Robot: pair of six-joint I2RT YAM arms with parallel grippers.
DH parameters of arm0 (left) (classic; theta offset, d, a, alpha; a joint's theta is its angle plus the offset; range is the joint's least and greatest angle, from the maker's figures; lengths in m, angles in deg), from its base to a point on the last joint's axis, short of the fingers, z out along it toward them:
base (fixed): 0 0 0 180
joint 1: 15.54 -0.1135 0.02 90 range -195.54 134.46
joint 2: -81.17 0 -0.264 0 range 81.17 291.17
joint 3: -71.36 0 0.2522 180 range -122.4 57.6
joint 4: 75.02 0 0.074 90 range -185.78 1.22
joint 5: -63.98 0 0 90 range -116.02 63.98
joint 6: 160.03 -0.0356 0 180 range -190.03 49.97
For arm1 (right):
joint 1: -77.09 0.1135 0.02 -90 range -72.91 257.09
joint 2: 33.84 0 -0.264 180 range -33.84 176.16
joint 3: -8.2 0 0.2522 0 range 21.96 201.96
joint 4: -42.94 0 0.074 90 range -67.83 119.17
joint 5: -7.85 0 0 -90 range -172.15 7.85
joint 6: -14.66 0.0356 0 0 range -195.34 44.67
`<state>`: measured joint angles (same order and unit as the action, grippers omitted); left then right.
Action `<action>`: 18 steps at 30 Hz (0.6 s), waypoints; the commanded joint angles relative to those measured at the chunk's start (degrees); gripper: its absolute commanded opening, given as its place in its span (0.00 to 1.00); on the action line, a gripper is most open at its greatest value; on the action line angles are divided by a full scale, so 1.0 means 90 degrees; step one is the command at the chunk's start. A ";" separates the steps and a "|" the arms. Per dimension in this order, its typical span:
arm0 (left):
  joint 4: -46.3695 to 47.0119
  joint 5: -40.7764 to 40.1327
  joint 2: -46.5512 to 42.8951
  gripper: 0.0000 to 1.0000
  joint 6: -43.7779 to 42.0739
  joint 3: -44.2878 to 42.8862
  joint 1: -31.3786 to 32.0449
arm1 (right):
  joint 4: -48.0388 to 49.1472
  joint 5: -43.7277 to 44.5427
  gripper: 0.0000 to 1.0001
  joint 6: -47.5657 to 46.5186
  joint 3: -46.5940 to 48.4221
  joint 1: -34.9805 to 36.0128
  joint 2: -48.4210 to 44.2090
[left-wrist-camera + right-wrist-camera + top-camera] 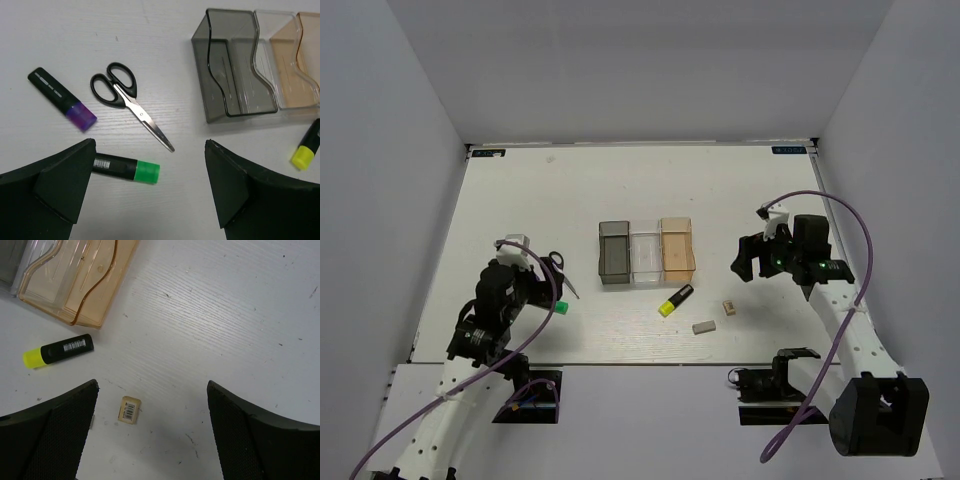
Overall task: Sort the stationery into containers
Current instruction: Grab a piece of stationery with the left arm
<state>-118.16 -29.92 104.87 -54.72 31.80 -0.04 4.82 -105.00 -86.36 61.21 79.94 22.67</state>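
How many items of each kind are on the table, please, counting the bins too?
Highlighters: 3 (purple, green, yellow)
Scissors: 1
Erasers: 2 (beige, grey)
Bins: 3 (dark grey, clear, orange)
Total: 9

White table (620,190), faint grain, scattered dark specks. Pale walls (650,60) on three sides. Small label (788,150) at far right corner.

Overhead view: you see a white, faintly grained table (620,190) enclosed by a left wall (380,150), a rear wall (640,70) and a right wall (910,120), all plain pale grey. Your light is even, with soft, short shadows
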 commanded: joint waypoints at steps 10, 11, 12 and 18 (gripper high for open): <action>-0.0319 0.0619 0.0247 1.00 0.0027 -0.0170 -0.0034 | 0.0119 0.0010 0.90 -0.0170 -0.0142 -0.0024 -0.0321; -0.0319 0.0629 0.0295 1.00 0.0047 -0.0180 -0.0043 | 0.0099 -0.0010 0.90 -0.0239 -0.0151 -0.0034 -0.0351; -0.0357 0.0609 0.0315 1.00 0.0037 -0.0199 -0.0043 | 0.0138 -0.0039 0.90 -0.0307 -0.0190 -0.0034 -0.0371; -0.0543 0.0482 0.0296 0.95 0.0154 -0.0287 -0.0034 | 0.0207 0.0087 0.84 -0.0864 -0.0542 -0.0034 -0.0595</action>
<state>-121.97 -25.53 107.87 -54.06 31.60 -0.06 5.38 -104.74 -90.67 57.27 79.77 18.37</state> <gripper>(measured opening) 0.962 0.850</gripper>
